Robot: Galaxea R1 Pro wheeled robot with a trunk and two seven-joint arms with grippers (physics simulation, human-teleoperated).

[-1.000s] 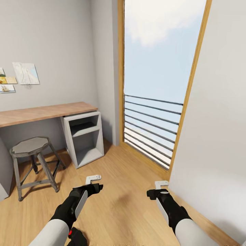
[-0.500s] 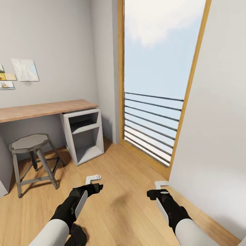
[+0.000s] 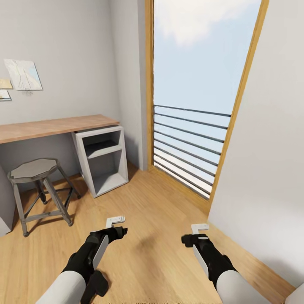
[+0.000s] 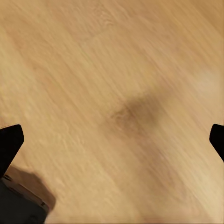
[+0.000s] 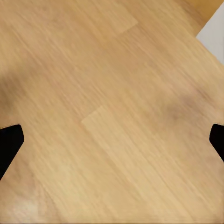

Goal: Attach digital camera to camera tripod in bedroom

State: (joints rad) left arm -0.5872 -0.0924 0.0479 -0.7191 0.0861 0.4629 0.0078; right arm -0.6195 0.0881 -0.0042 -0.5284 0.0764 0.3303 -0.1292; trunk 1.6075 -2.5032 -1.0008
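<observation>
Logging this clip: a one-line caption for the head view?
Both arms held low over wood floor, facing desk, stool and tall window.

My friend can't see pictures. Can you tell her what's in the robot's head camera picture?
Two robot arms reach out low over a light wood floor, the left tool and right tool both holding nothing. Ahead is a tall window with railing bars; left of it are a wood-topped desk and a round grey stool.

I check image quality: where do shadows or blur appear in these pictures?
Head view: sharp; bright sky through the tall wood-framed window, faint shadow on the light wood floor. Left wrist view: soft dark shadow patch on the floor, grain slightly blurred. Right wrist view: dim shading, grain soft.
</observation>
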